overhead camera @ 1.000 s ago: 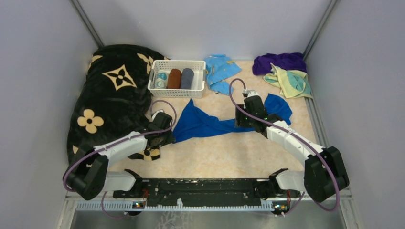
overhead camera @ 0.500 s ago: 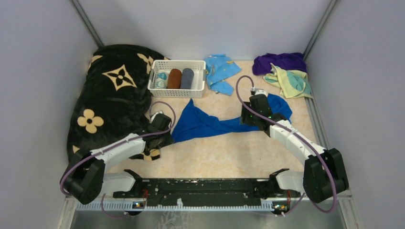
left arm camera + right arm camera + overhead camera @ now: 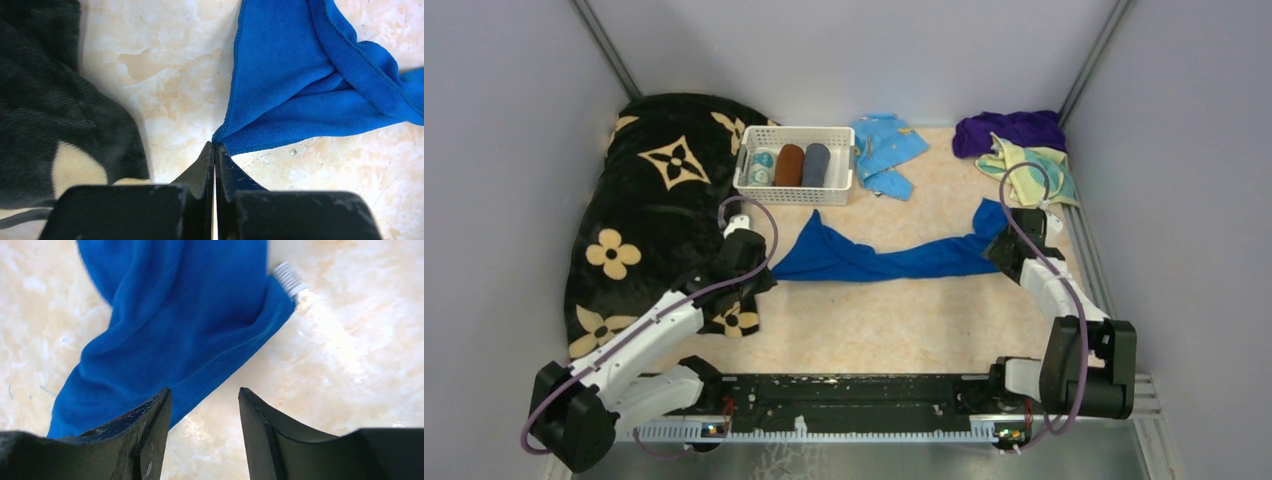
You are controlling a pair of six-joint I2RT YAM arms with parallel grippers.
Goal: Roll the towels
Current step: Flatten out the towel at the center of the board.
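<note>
Table [image 3: 904, 330]: marbled tan top, with the loose cloths lying on it.
Black blanket [image 3: 659, 190]: heaped along the left side, just beside the left arm.
Blue towel [image 3: 884, 258]: stretched as a twisted band across mid-table between the two arms, not yet flat.
Purple towel [image 3: 1009, 128] and yellow towel [image 3: 1036, 170]: bunched together in the far right corner, unrolled.
Left gripper [image 3: 215, 149]: jaws pressed together, nipping the very tip of the blue towel's left corner.
Right gripper [image 3: 204, 395]: jaws spread over the towel's right end, holding nothing.
Step in hand: likely flattening before the roll. The right jaws want a firm bite on their corner. Both arms should then draw apart low and evenly, gently enough that the left's slim pinch holds and the blanket stays out.
Views: the overhead and the left wrist show the twist. Only the left wrist shows how little cloth is caught. Only the right wrist shows a white tag [image 3: 287, 277] at the towel's edge.
</note>
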